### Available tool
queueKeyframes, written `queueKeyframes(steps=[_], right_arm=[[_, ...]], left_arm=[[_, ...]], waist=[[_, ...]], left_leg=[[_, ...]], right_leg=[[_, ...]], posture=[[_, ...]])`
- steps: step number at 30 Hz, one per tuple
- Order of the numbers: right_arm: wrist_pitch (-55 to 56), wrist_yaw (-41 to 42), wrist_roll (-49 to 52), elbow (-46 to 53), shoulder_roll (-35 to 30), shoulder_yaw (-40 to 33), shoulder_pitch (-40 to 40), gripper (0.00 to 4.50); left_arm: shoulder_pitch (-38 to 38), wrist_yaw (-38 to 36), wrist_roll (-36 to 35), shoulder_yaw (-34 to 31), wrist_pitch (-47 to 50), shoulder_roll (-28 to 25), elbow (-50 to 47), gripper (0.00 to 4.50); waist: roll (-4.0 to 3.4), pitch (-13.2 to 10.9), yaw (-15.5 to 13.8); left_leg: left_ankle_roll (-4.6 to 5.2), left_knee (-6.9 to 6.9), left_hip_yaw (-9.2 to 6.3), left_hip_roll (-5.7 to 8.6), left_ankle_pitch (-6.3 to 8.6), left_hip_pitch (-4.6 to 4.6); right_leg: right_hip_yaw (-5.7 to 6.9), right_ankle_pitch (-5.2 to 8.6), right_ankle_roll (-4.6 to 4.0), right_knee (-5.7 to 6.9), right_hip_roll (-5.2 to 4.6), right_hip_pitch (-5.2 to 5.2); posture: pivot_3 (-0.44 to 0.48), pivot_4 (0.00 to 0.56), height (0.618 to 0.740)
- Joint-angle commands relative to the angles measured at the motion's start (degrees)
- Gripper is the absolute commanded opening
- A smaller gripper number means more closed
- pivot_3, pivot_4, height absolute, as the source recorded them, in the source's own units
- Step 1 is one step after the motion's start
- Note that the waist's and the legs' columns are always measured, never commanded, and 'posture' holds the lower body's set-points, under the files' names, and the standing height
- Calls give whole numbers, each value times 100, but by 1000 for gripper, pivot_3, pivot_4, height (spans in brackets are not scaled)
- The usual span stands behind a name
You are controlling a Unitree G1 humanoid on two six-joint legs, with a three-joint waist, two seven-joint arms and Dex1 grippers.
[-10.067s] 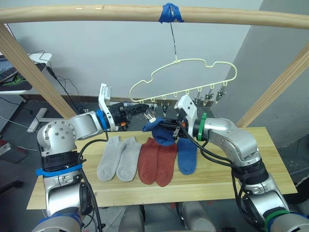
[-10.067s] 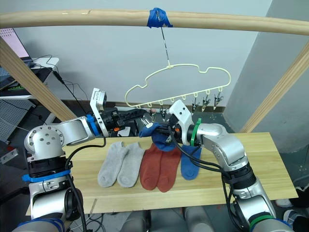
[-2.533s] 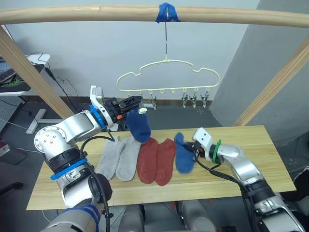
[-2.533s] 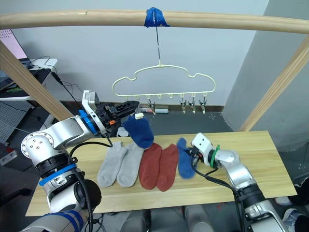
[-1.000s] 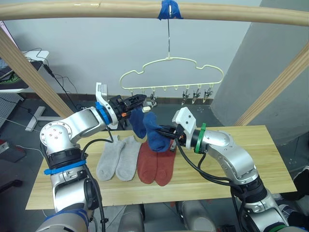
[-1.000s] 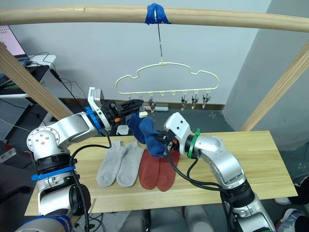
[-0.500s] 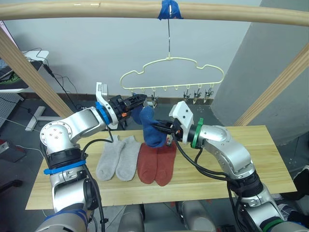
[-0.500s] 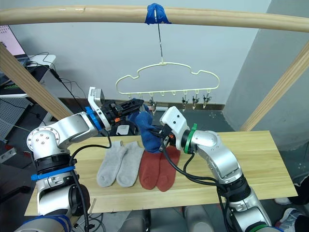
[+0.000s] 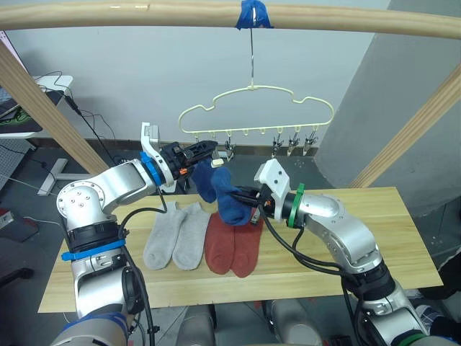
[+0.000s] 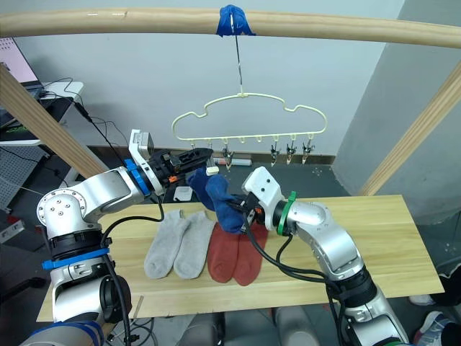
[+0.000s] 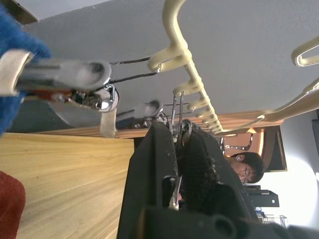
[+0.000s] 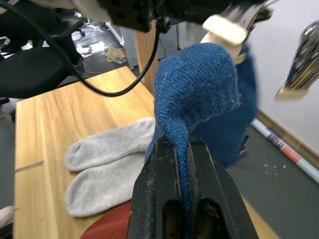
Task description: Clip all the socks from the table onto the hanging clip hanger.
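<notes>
1. Socks first: your right pincer [image 10: 240, 210] is closed tight on a blue sock [image 10: 229, 207], with the knit pinched between its two black fingers and the toe bulging up above them. You hold it by a fold so that a free edge sticks up where a clip can bite.

2. Your left pincer [image 9: 207, 148] is closed on a metal clip [image 11: 175, 130] of the hanger [image 9: 256, 108], the wire of that clip squeezed between its fingers. Judging by the grip, you press it to spread the clip's mouth for the sock coming up.

3. A second blue sock [image 9: 204, 180] hangs just beside the left pincer, caught near a cream-tipped clip [image 12: 224, 29] at the hanger's left end. The held sock sits right next to it, close under the row of clips.

4. The hanger hangs by its hook from a wooden pole [image 9: 346, 20], fixed with blue tape [image 9: 252, 13], so it can swing. Your left grip also steadies it while the right arm brings the sock up.

5. Below, on the table [image 9: 403, 238], two grey socks [image 9: 174, 234] lie side by side, and two red socks [image 9: 234, 241] lie just to their right, touching them. They wait flat and apart from the arms, easy to pick one by one.

6. The clips toward the hanger's right end [image 9: 294, 142] hang bare.
</notes>
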State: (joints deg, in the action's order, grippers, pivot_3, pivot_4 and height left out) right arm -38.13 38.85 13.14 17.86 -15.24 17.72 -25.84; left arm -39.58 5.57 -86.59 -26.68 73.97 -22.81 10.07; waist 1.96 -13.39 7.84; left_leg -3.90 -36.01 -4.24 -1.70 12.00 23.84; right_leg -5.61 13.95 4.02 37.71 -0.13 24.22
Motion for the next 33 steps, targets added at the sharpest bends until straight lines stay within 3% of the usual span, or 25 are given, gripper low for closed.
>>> queueKeyframes(steps=[1, 24, 31, 33], right_arm=[[53, 51, 128, 209, -8, -9, -46, 28], [276, 34, 189, -500, 183, -164, -636, 28], [269, -12, 207, -544, 188, -191, -684, 28], [302, -4, 185, -613, 172, -187, -690, 0]], left_arm=[[-53, -92, -159, 49, -72, -64, -49, 226], [19, -108, -203, 156, -150, -90, -166, 226], [114, -960, 361, 390, -382, -288, -589, 226], [134, -1128, 327, 325, -466, -291, -616, 943]], waist=[[0, 0, 0], [0, 0, -6], [0, 0, -3], [-1, 0, 0]], left_leg=[[0, 0, 0, 0, 0, 0], [0, 0, -1, 0, 0, 3], [0, 0, -1, 0, 0, 2], [0, 1, 0, 0, 0, 1]], right_leg=[[0, 0, 0, 0, 0, 0], [1, 0, 0, -1, -1, 0], [2, 0, 0, 2, 0, 2], [2, 0, 0, 1, 0, 2]], posture=[[-130, 210, 740], [-120, 213, 740], [-120, 213, 740], [-127, 210, 740]])
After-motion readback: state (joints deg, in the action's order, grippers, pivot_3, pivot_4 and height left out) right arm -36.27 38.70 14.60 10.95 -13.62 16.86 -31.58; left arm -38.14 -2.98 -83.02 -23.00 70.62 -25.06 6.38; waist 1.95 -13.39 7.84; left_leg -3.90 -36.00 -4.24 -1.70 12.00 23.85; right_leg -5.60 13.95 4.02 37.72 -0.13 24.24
